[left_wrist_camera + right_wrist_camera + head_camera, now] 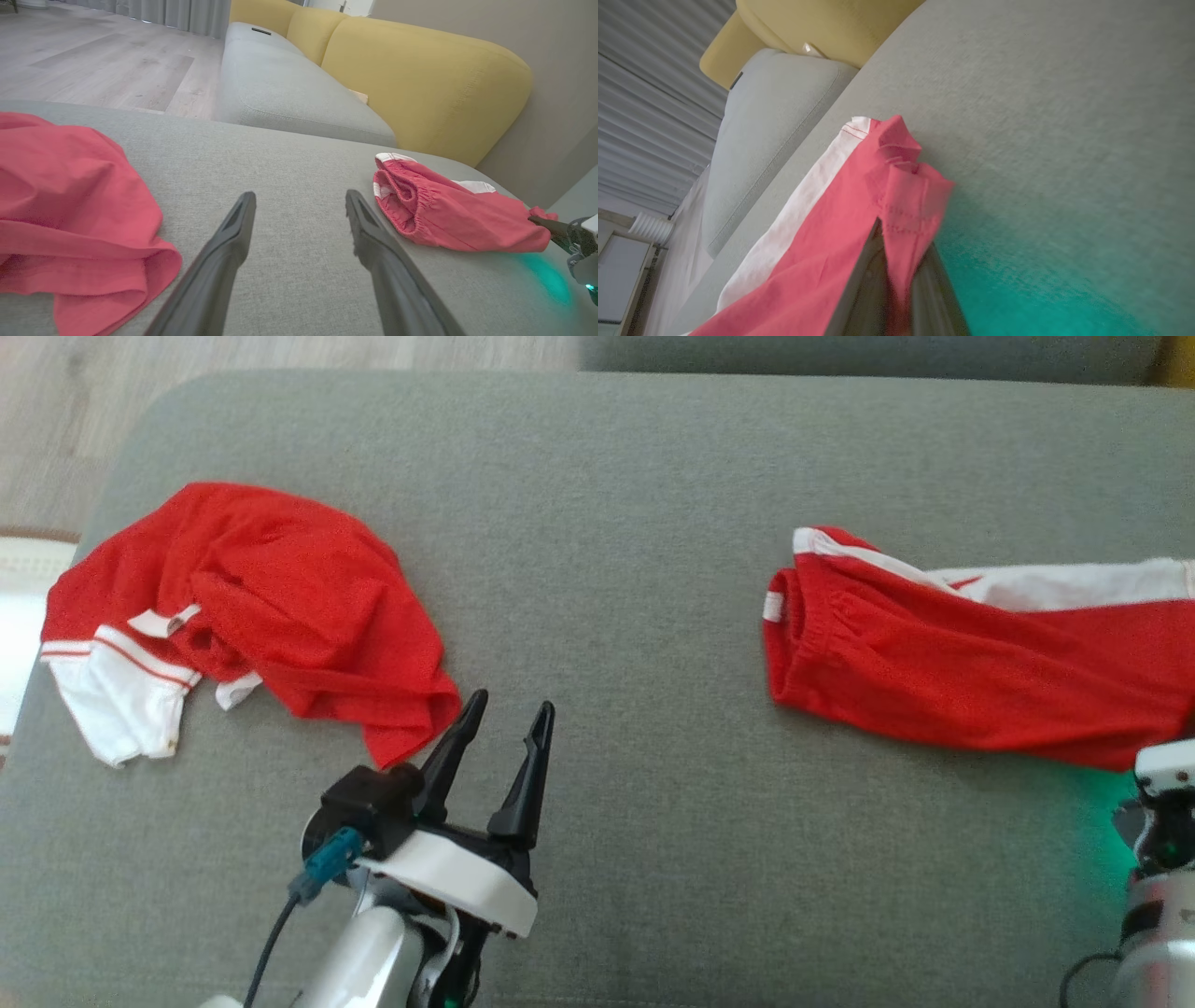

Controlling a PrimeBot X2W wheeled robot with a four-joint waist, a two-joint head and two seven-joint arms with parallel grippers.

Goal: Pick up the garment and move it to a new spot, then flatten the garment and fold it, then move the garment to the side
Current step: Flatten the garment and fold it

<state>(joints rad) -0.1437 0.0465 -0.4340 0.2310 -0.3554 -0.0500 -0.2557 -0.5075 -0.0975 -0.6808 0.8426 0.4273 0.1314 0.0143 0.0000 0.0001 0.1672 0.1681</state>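
1. As I judge it, the task is well along, in the folding. The right pincer (903, 240) is closed on a corner hem of the red cloth garment with a white stripe (934, 672), and the fabric is pinched between its two dark fingers. The rest of that garment lies on the grey fabric cushion (607, 523), well off to the right of the left pincer (511, 705).
2. The left pincer stands wide and holds nothing; its fingers point out over bare cushion.
3. The flattening and a lengthwise fold look done; the garment lies in a long strip on the cushion and is not lifted clear.
4. Left to do: finish folding the garment; move it aside.
5. A crumpled red and white cloth heap (252, 597) lies just to the left of the left pincer, with its nearest red corner close beside that pincer's left finger. I cannot tell whether the two touch, or whether this heap belongs to the task.
6. To the far right of the left pincer, the garment's end runs off the edge of the head view, so its full length and shape stay unknown; whether it is shorts or a sleeve is hard to say.
7. In the head view the right arm is cut by the frame edge, and its fingertips are hard to make out there.
8. I cannot tell whether one layer of cloth or several sits in the grip, because the hem is blurred in the right wrist view; a green glow (1102, 821) tints the cushion beside it.
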